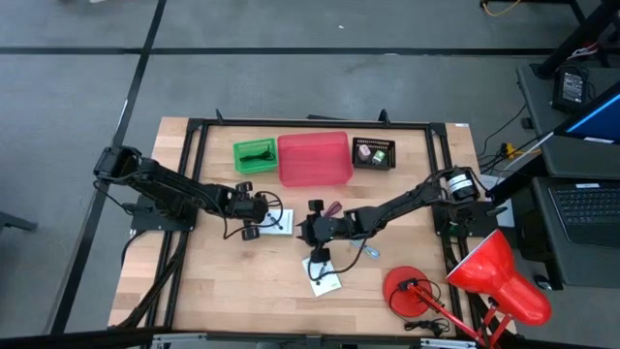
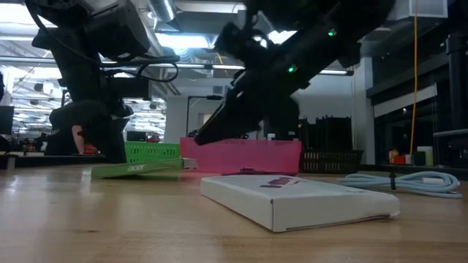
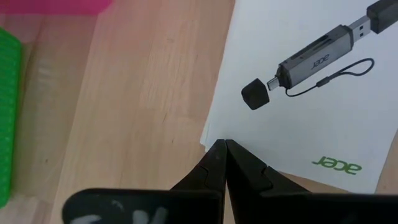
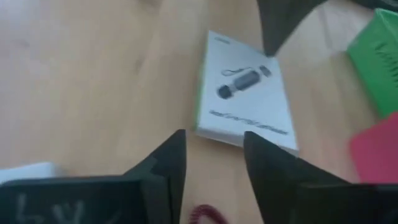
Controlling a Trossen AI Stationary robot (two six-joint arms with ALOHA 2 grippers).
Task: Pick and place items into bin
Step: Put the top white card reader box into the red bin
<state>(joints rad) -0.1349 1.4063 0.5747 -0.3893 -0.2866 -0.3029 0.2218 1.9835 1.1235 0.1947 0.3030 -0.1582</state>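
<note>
Two white cards are flat boxes printed with a dark card reader. One box (image 1: 278,222) (image 3: 311,93) (image 4: 245,93) lies mid-table, the other (image 1: 325,281) (image 2: 300,199) toward the near edge. My left gripper (image 1: 263,215) (image 3: 224,146) is shut, its tips at the first box's corner. My right gripper (image 1: 302,231) (image 4: 214,140) is open and hovers just right of that box, pointing at it. A red cord (image 1: 332,208) (image 4: 205,214) and a pale blue cable (image 1: 368,250) (image 2: 409,183) lie on the table. My left gripper's shut fingertips (image 3: 217,152) come in low from the table's left and stand right at the box's corner (image 3: 208,134). I cannot tell whether they touch it. The box lies flat on the table.
A green bin (image 1: 254,155), a pink-red bin (image 1: 315,160) and a black bin (image 1: 374,153) stand in a row along the far side. A red desk lamp (image 1: 494,276) fills the near right corner. Bare wood lies at the near left (image 1: 213,291).
</note>
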